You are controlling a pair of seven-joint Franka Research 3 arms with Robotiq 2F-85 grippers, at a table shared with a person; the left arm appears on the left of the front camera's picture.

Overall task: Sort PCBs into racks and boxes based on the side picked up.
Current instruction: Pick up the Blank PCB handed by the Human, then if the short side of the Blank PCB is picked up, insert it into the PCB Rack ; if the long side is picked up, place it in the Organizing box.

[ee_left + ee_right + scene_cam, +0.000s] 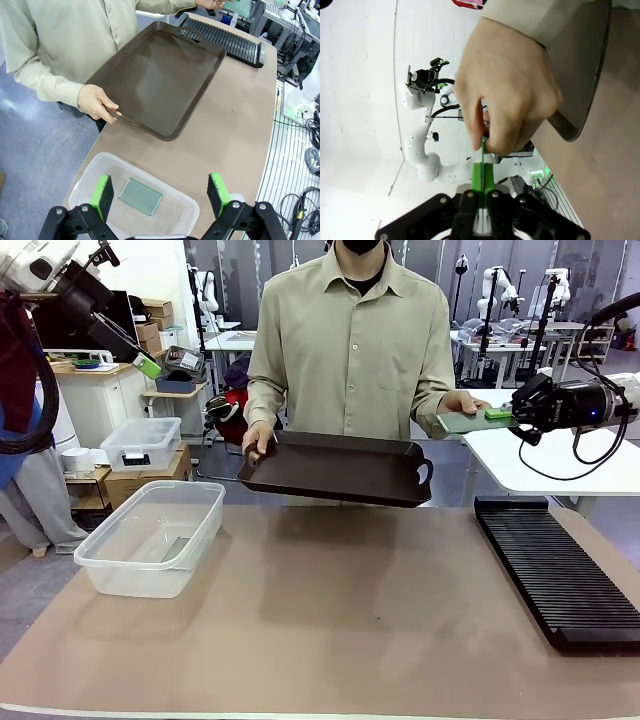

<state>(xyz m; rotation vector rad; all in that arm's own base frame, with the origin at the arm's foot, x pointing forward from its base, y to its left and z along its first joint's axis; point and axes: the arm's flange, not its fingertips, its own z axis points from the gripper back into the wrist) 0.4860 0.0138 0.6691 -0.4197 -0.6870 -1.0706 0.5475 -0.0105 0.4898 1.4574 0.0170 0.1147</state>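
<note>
right gripper (512,414) is seen at the right edge of the front view, raised above table height, with its green pads pressed together on one end of a green pcb (468,422). the board is held flat and level, and its other end is pinched by a person's hand (462,403). in the right wrist view the board is seen edge-on as a thin green line, clamped between the pads at the bottom centre and gripped by thumb and fingers just above them.

left gripper (148,365) is raised at the upper left of the front view. in the left wrist view its pads (102,194) are spread wide apart with nothing held between them, and it is hung over the clear box (84,175). a second pcb (140,196) is seen lying flat on the floor of that box, between the two pads in the frame. in the front view the box is placed on the left part of the table (330,630).

a dark brown tray (340,468) is held tilted over the far edge of the table, gripped at one handle by the person's other hand (258,440). a long black rack (560,570) with many narrow slots is laid flat on the right part of the table, well apart from the box. whether any board stands in its slots cannot be told.
</note>
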